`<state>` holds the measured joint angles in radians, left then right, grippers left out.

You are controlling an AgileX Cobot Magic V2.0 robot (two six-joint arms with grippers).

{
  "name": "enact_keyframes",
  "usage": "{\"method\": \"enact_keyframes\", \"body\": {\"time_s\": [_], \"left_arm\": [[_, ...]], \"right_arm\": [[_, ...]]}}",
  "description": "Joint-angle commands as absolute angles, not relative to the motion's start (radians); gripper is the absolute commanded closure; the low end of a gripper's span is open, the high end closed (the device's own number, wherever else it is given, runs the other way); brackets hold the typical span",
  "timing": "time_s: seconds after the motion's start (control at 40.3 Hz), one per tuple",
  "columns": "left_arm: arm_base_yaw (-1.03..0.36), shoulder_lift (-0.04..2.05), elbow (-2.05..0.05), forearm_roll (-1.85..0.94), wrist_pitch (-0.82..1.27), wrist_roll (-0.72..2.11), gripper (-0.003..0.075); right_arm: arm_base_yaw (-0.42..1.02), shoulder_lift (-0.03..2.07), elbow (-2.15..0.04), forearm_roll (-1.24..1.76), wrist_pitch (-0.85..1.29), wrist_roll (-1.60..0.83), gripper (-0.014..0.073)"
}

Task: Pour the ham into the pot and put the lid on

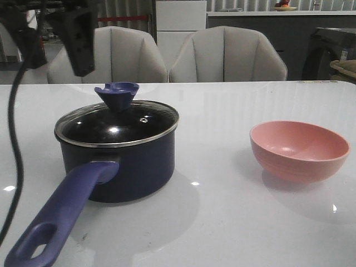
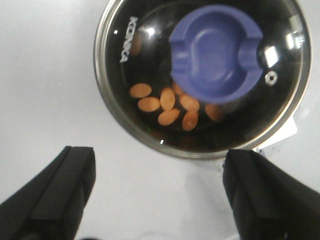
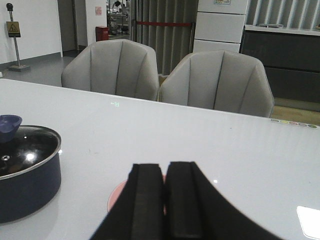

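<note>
The dark navy pot (image 1: 133,167) stands left of centre, its purple-blue handle (image 1: 67,214) pointing toward the near edge. The glass lid (image 1: 119,127) with its blue knob (image 1: 117,94) sits on the pot. Through the lid (image 2: 150,50), several orange-pink ham chunks (image 2: 167,105) lie on the pot's black bottom. My left gripper (image 2: 161,165) hangs open and empty above the pot, up and to the left of it (image 1: 57,65). My right gripper (image 3: 165,167) is shut on nothing, on the near side of the pink bowl (image 3: 116,200), and is out of the front view.
The pink bowl (image 1: 300,150) stands empty at the right of the white table (image 1: 222,222). Two grey chairs (image 1: 228,55) line the far edge. A black cable (image 1: 16,167) hangs down the left side.
</note>
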<state>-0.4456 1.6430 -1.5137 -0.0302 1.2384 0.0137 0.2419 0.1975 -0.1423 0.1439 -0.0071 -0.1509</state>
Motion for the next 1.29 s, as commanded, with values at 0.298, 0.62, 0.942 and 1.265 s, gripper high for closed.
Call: {"method": "enact_keyframes", "body": {"time_s": [0.298, 0.62, 0.942, 1.265], "left_arm": [[-0.438, 1.172, -1.161, -0.039, 1.003, 0.007, 0.0164], [-0.438, 0.764, -0.859, -0.046, 0.771, 0.007, 0.0164], [-0.438, 0.360, -0.544, -0.037, 0.486, 0.012, 0.0167], [-0.438, 0.162, -0.368, -0.014, 0.379, 0.012, 0.0581]], "right_arm": [[0.246, 0.205, -0.171, 0.145, -0.092, -0.153, 0.0444], [0.246, 0.205, -0.171, 0.145, -0.092, -0.153, 0.0444], [0.246, 0.205, -0.171, 0.145, -0.092, -0.153, 0.0444], [0.246, 0.205, -0.171, 0.145, -0.092, -0.153, 0.0444]]}}
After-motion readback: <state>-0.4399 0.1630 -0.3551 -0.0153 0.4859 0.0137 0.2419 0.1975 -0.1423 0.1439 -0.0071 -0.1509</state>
